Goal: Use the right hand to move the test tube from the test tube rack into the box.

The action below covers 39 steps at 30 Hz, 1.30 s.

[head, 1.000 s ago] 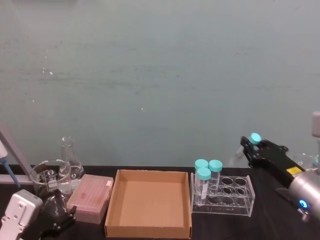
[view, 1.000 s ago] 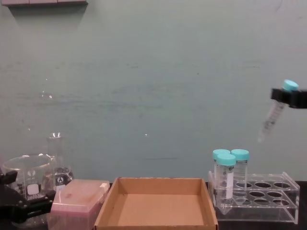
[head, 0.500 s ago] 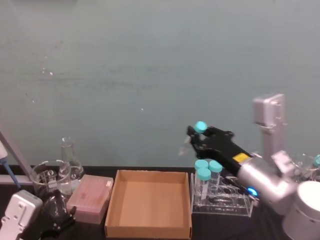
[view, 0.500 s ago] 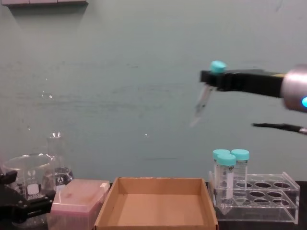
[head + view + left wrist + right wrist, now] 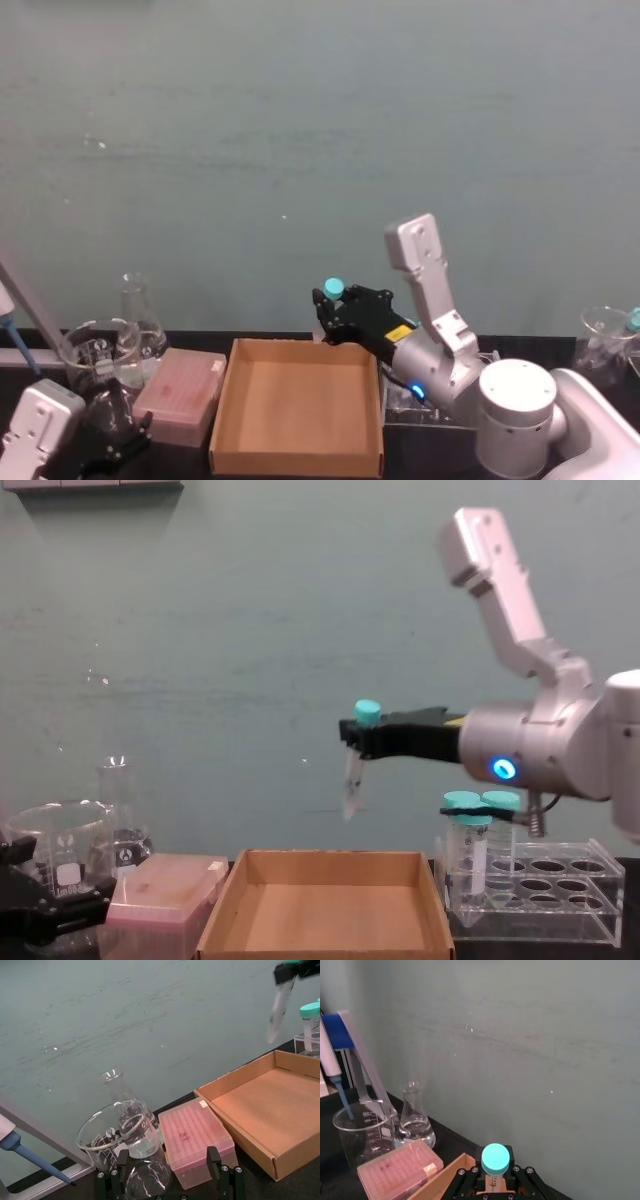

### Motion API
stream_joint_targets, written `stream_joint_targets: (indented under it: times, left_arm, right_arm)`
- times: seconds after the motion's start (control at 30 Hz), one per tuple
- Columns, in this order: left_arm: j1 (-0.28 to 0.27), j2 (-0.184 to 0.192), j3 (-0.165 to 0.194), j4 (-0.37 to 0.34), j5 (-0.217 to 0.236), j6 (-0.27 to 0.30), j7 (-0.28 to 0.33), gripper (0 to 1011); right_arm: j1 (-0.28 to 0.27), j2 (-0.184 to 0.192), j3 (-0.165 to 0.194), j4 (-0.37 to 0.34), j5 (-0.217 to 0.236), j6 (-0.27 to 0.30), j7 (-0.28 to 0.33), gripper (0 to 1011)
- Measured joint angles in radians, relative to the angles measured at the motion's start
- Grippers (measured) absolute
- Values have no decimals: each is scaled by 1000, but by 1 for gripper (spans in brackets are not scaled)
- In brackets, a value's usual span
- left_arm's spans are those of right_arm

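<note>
Tube: the test tube [image 5: 353, 775] hangs in the air above the box's far rim, tilted, teal cap up and conical tip down, touching neither the box nor the rack.
Grip: the right hand [image 5: 358, 732] reaches in from the right, and its fingers are clamped on the test tube just below the cap.
Box: the box [image 5: 325, 858] lies on the table under the tube, between the pink box [image 5: 160, 895] on its left and the test tube rack [image 5: 540, 900] on its right.
Rack: three wider teal-capped tubes [image 5: 470, 830] stand upright at its left end, nearest the box.
Glassware: a beaker [image 5: 60, 845] and a flask [image 5: 118, 810] stand at the far left behind the pink box.
Other arm: the left gripper [image 5: 168, 1172] sits low at the table's left, by the beaker, its fingers apart.
</note>
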Motion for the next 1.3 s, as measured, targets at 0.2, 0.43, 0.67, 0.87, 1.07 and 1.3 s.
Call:
stream_joint_targets:
  times: [0.2, 0.43, 0.67, 0.87, 1.07, 1.3]
  left_arm:
    - [0, 0, 0, 0, 0, 0, 0, 1000]
    - [0, 0, 0, 0, 0, 0, 0, 1000]
    - [0, 0, 0, 0, 0, 0, 0, 1000]
    - [0, 0, 0, 0, 0, 0, 0, 1000]
    - [0, 0, 0, 0, 0, 0, 0, 1000]
    - [0, 0, 0, 0, 0, 0, 0, 1000]
  right_arm:
    - [30, -44, -2, 89, -23, -19, -8, 204]
    - [61, -77, 4, 169, -46, -49, -12, 204]
    - [82, -94, 7, 217, -63, -64, -15, 204]
    - [80, -92, 7, 211, -62, -63, -15, 204]
    - [78, -91, 7, 207, -61, -62, -14, 291]
    - [77, -90, 7, 204, -58, -61, -14, 530]
